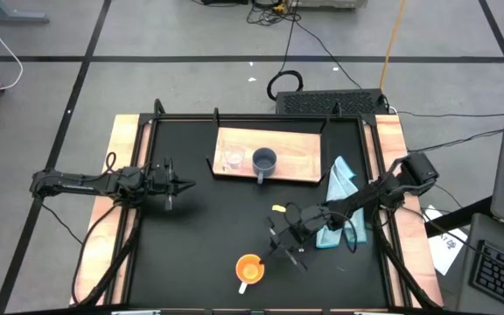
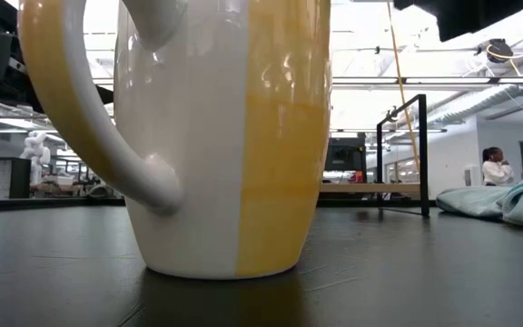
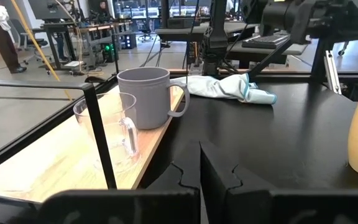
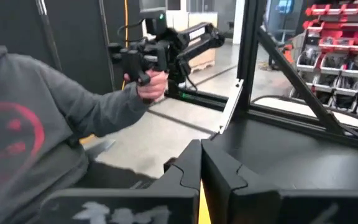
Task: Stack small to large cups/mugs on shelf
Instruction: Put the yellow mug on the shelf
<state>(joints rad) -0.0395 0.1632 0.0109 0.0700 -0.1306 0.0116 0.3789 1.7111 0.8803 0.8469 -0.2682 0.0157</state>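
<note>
Light-wood shelf (image 1: 291,162) lay at the far middle of the table and served as landmark. On it stood the clear glass cup (image 1: 232,161) and, just beside it, the blue-grey mug (image 1: 264,161), side by side rather than nested. Orange mug (image 1: 249,269) sat on the dark table well apart from the shelf, near the front edge, upright, handle toward the front.

Judged progress: two of three vessels on the shelf, no stacking done; the orange mug was not yet brought over.

Right gripper (image 1: 287,241) hung between shelf and orange mug, nearer the mug, fingers closed together and holding nothing. Left gripper (image 1: 182,185) waited off the shelf's left end, likewise closed and empty.

Light-blue cloth (image 1: 339,188) lay crumpled against the shelf's right end.
</note>
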